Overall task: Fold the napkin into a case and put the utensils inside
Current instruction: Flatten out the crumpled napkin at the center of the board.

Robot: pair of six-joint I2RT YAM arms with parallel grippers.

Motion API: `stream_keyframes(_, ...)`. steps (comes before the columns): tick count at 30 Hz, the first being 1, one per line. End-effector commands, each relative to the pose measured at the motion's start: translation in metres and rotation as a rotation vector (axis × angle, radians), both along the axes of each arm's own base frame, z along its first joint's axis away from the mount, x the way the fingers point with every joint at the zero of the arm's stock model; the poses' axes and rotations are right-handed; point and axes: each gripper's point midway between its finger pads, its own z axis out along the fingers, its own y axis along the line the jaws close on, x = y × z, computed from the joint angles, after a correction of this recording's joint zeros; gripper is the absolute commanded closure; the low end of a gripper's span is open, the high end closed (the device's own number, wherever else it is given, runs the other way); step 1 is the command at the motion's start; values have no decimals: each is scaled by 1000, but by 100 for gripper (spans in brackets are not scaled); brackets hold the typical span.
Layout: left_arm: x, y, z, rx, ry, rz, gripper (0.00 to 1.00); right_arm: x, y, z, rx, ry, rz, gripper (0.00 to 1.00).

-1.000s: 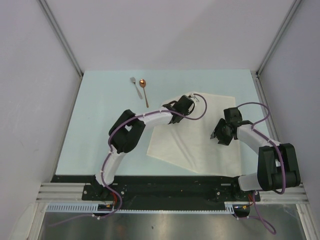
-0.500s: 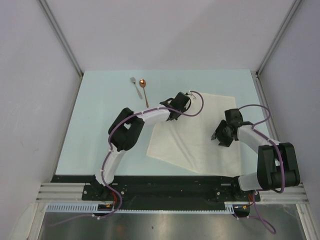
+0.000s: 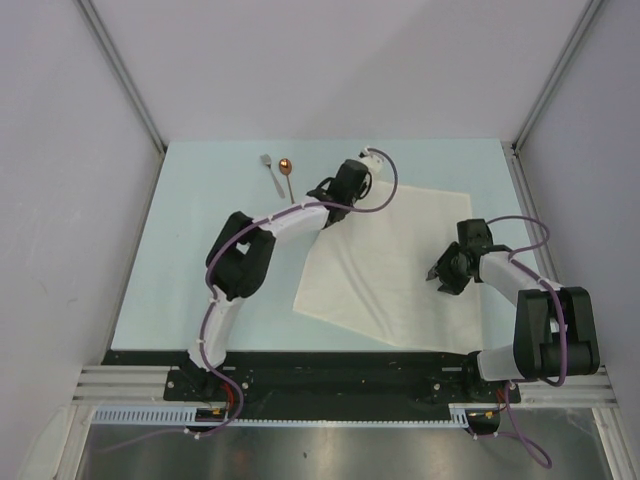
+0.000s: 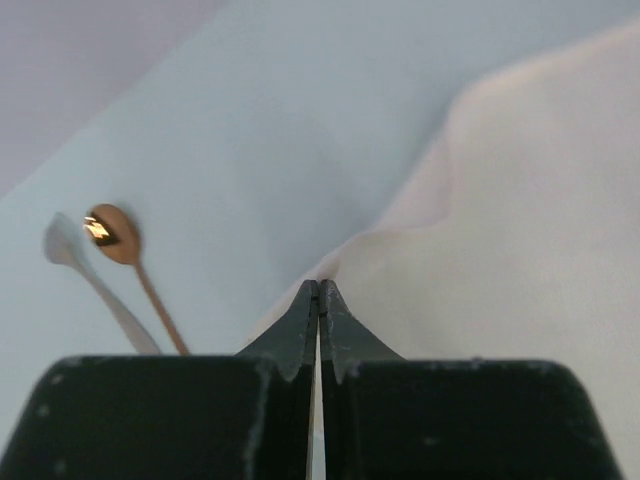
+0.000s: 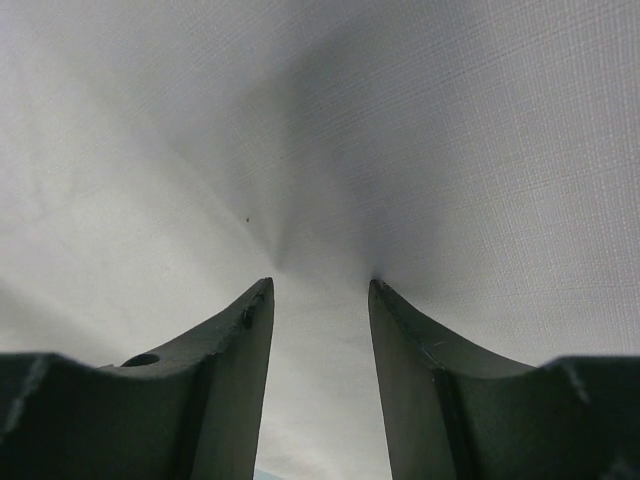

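Note:
The cream napkin (image 3: 390, 260) lies open and slightly rumpled on the pale blue table (image 3: 190, 250). At its far left edge my left gripper (image 3: 355, 178) is shut, and in the left wrist view (image 4: 318, 285) a raised fold of the napkin (image 4: 500, 220) runs into the closed tips. My right gripper (image 3: 437, 272) stands open on the napkin's right half. In the right wrist view (image 5: 320, 285) its tips press into the puckered napkin (image 5: 400, 120). The utensils lie side by side beyond the napkin, the silver fork (image 3: 268, 165) (image 4: 65, 245) left of the copper-bowled spoon (image 3: 287, 168) (image 4: 112, 232).
Grey walls with metal rails (image 3: 130, 90) enclose the table on three sides. A black base plate (image 3: 330, 375) carrying both arms runs along the near edge.
My left gripper moved toward the far left along the napkin's corner and closed on its edge. The right gripper shifted slightly right and its jaws narrowed a little.

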Motion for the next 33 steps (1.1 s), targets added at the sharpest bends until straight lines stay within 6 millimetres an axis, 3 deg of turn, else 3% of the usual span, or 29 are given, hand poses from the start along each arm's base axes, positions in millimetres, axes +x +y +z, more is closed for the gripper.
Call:
stream_keyframes(1, 76, 32, 102, -211, -312, 190, 100, -2, -14, -15, -48, 23, -40, 52)
stream_keyframes(3, 100, 49, 83, -217, -297, 246, 100, 3, -15, -10, -49, 14, -40, 52)
stream_keyframes(4, 115, 51, 104, -260, -337, 268, 100, 5, -15, -8, -51, 9, -40, 52)
stream_keyframes(5, 124, 54, 87, -247, -318, 283, 92, 7, -16, -5, -57, 3, -34, 52)
stream_keyframes(6, 132, 59, 86, -249, -314, 284, 82, 12, -17, 0, -64, -9, -33, 52)
stream_keyframes(7, 136, 59, 99, -260, -324, 281, 67, 15, -19, 3, -72, -16, -30, 52)
stream_keyframes(8, 138, 60, 101, -252, -318, 279, 40, 16, -19, 6, -78, -18, -16, 52)
stream_keyframes(11, 124, 54, 109, -248, -255, 222, 20, 23, -27, 17, -126, -40, -17, 52)
stream_keyframes(12, 115, 56, 133, -286, -260, 220, 18, 25, -31, 21, -145, -51, -15, 52)
stream_keyframes(14, 93, 67, 121, -259, -157, 249, 16, 30, -39, 28, -181, -74, -21, 51)
stream_keyframes(15, 79, 73, 149, -340, -152, 290, 16, 32, -43, 30, -198, -79, -18, 51)
stream_keyframes(16, 65, 75, 133, -342, -91, 294, 17, 39, -48, 36, -203, -97, -27, 51)
stream_keyframes(18, 39, 74, 138, -435, -43, 308, 22, 49, -56, 42, -203, -116, -42, 50)
stream_keyframes(19, 12, 81, 135, -459, -15, 306, 23, 56, -61, 43, -200, -121, -38, 49)
stream_keyframes(20, 2, 73, 139, -517, -18, 262, 26, 70, -64, 53, -205, -149, -38, 48)
stream_keyframes(21, -22, 73, 103, -513, 58, 287, 26, 78, -67, 58, -215, -164, -41, 48)
stream_keyframes(22, -38, 75, 120, -559, 46, 282, 26, 86, -76, 55, -245, -154, -44, 47)
stream_keyframes(23, -51, 70, 111, -602, 93, 280, 27, 102, -81, 68, -254, -191, -40, 46)
stream_keyframes(24, -73, 67, 88, -589, 155, 276, 28, 109, -83, 70, -256, -196, -33, 43)
stream_keyframes(26, -96, 66, 92, -644, 183, 276, 30, 124, -94, 67, -278, -193, -1, 35)
stream_keyframes(27, -116, 65, 73, -638, 226, 272, 30, 139, -101, 76, -297, -218, -2, 26)
stream_keyframes(28, -126, 64, 70, -655, 240, 262, 30, 147, -109, 78, -311, -225, -2, 24)
stream_keyframes(29, -136, 66, 86, -718, 227, 258, 30, 153, -120, 66, -311, -193, -5, 24)
stream_keyframes(30, -152, 64, 72, -725, 255, 251, 30, 170, -123, 77, -301, -230, -3, 23)
stream_keyframes(31, -161, 62, 76, -753, 259, 230, 30, 176, -126, 78, -297, -231, -3, 23)
stream_keyframes(32, -174, 57, 87, -803, 262, 203, 30, 182, -129, 64, -294, -202, 4, 23)
stream_keyframes(33, -186, 58, 77, -802, 290, 195, 30, 198, -132, 76, -298, -242, 10, 23)
